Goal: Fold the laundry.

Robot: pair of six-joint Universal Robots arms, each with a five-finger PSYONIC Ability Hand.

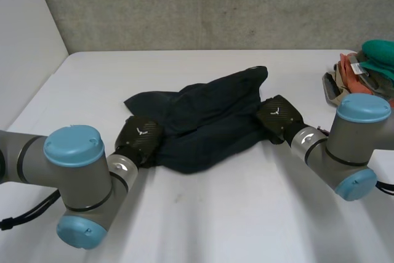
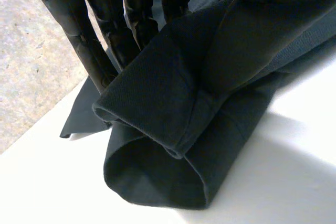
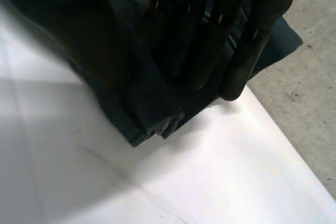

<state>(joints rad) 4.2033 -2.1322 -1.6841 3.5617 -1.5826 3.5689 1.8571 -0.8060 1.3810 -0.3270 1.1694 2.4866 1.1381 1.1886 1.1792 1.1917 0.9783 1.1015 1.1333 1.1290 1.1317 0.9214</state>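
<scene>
Head view: the garment (image 1: 209, 118) lies on the table (image 1: 203, 214), its long axis running from the left hand (image 1: 138, 137) to the right hand (image 1: 278, 115).
Left wrist view: straight fingers (image 2: 113, 27) pinch its raised hem.
Right wrist view: the fingers pinch the garment's edge.

Each arm is built of thick grey tubular joints, and both the left arm (image 1: 86, 183) and the right arm (image 1: 341, 152) carry round light-blue caps on their joint ends. Thin dark bands ring the grey casings where the sections meet. A bright silver collar joins each wrist to its hand. The left hand (image 1: 138, 135) and right hand (image 1: 278, 115) are black, with a woven carbon-fibre sheen and a small white mark on the back
</scene>
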